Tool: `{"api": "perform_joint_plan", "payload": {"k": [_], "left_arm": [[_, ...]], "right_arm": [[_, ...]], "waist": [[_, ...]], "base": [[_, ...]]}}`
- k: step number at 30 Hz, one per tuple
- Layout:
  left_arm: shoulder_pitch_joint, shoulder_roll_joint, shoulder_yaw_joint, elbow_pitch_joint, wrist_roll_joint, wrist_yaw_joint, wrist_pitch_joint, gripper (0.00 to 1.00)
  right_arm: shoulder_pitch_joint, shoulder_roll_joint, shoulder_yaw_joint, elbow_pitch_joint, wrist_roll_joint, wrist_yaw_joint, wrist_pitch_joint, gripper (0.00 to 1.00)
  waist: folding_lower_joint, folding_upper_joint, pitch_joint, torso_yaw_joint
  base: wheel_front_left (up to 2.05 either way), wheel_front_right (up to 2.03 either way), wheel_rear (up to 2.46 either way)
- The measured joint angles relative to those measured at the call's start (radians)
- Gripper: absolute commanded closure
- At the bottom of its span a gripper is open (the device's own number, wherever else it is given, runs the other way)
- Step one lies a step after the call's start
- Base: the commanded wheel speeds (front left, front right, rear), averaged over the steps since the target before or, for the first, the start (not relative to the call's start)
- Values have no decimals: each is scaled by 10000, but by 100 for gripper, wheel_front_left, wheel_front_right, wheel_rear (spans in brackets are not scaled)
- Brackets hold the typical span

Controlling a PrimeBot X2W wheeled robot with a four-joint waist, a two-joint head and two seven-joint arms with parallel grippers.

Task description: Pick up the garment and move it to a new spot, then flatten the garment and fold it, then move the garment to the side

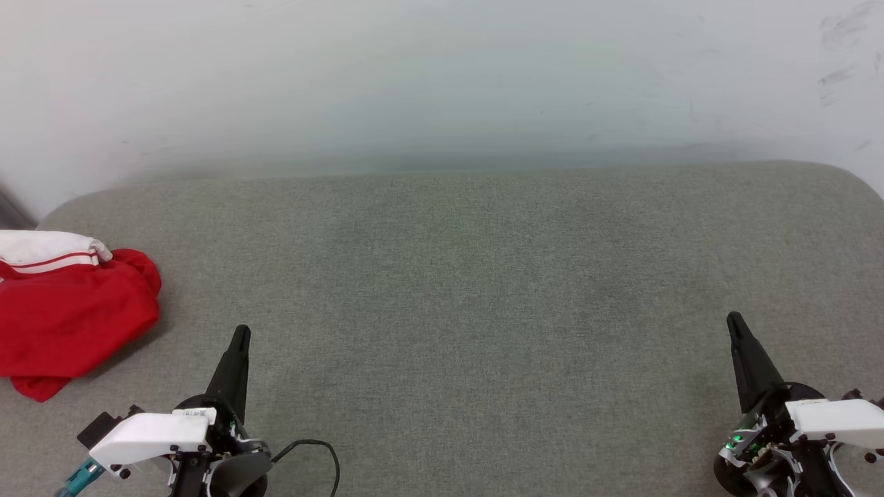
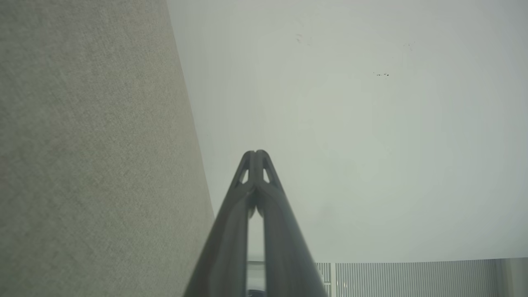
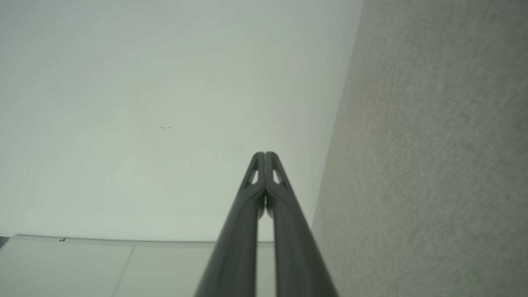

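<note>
— At the far left of the head view I have the garment (image 1: 69, 324), a crumpled red heap on the grey fabric worktop (image 1: 469, 276), its white sleeve (image 1: 48, 250) with red stripe trim on the side toward the wall. The picture's left border cuts it off, so I can't tell how near it lies to the worktop's left edge.

— And your left gripper?

— My left gripper (image 1: 240, 335) sits low in the view, to the right of the garment and apart from it, with a strip of bare fabric between them. Its fingers are pressed together on nothing. My left wrist view shows the tips touching, pointed toward the white wall (image 1: 442, 76). A black cable (image 1: 324, 452) loops out just right of its wrist.

— Room in the middle?

— A wide stretch of bare fabric runs from that gripper across to my right gripper (image 1: 733, 319) and back to the wall. The far edge meets the wall in a soft line and rounds off at the back left corner (image 1: 69, 203) and the back right corner (image 1: 846, 172).

— Right side?

— The right gripper is pressed together too, nothing between its fingers, near the lower right and well apart from the garment. Where the worktop's near edge runs I cannot tell.
</note>
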Motion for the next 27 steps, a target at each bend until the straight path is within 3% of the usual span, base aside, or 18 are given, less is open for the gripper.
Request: {"api": "perform_joint_plan", "payload": {"k": [27], "left_arm": [[0, 0, 4, 0, 0, 0, 0, 100]], "right_arm": [[0, 0, 0, 0, 0, 0, 0, 100]], "waist": [[0, 0, 0, 0]], "base": [[0, 0, 0]]}}
